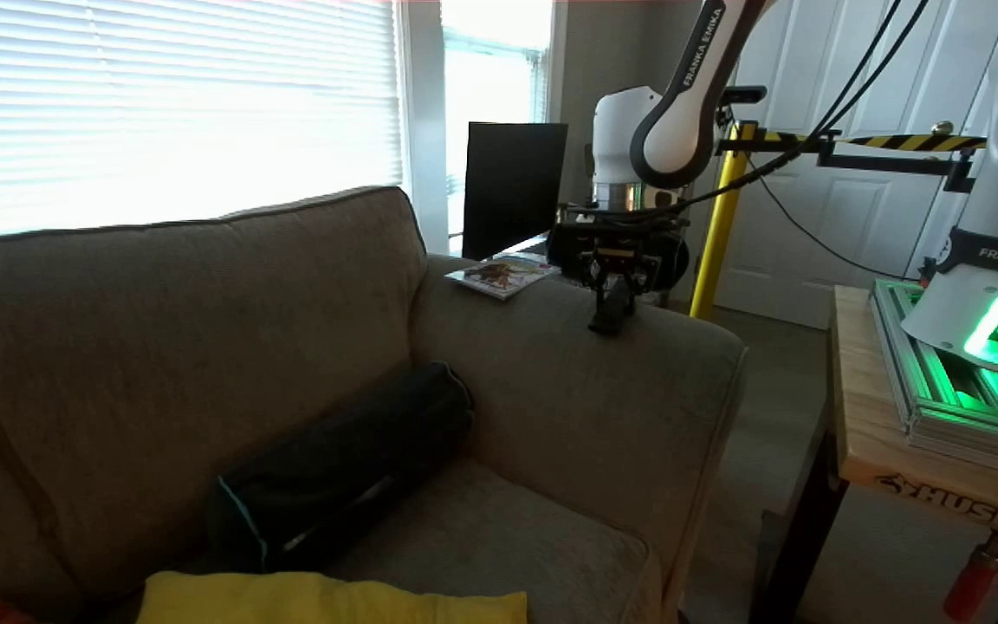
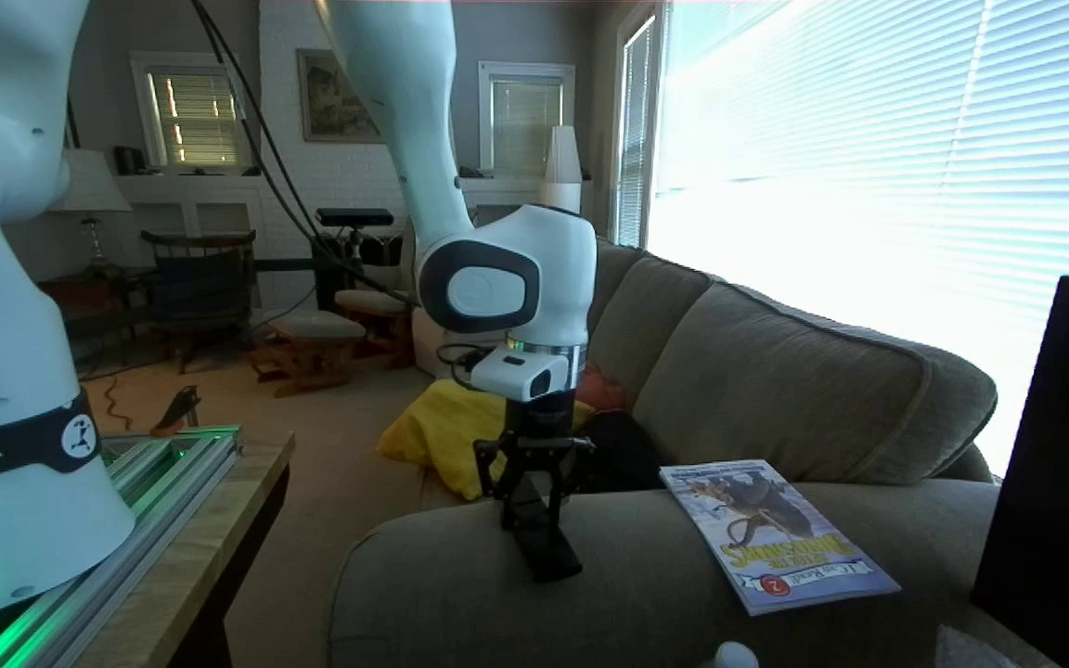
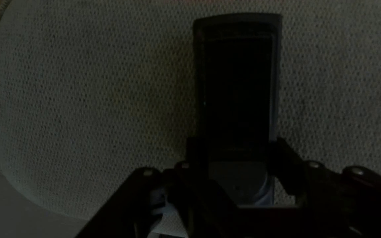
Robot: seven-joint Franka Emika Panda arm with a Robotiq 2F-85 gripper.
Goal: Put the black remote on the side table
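The black remote [image 3: 238, 96] sits between the two fingertips of my gripper [image 3: 236, 148] in the wrist view, with a finger against each long side. The gripper is shut on it near one end. In both exterior views the remote [image 1: 610, 314] [image 2: 548, 552] hangs tilted from the gripper [image 1: 613, 282] [image 2: 530, 508], its free end low over the couch arm [image 2: 442, 575]. I cannot tell whether that end touches the fabric. The side table does not show clearly in any view.
A picture book [image 2: 776, 533] lies on the couch arm beside the gripper. A black monitor [image 1: 514, 186] stands beyond the arm. A black bolster cushion [image 1: 343, 468] and a yellow cushion [image 1: 326, 600] lie on the couch. The wooden bench [image 1: 863, 416] carries the robot base.
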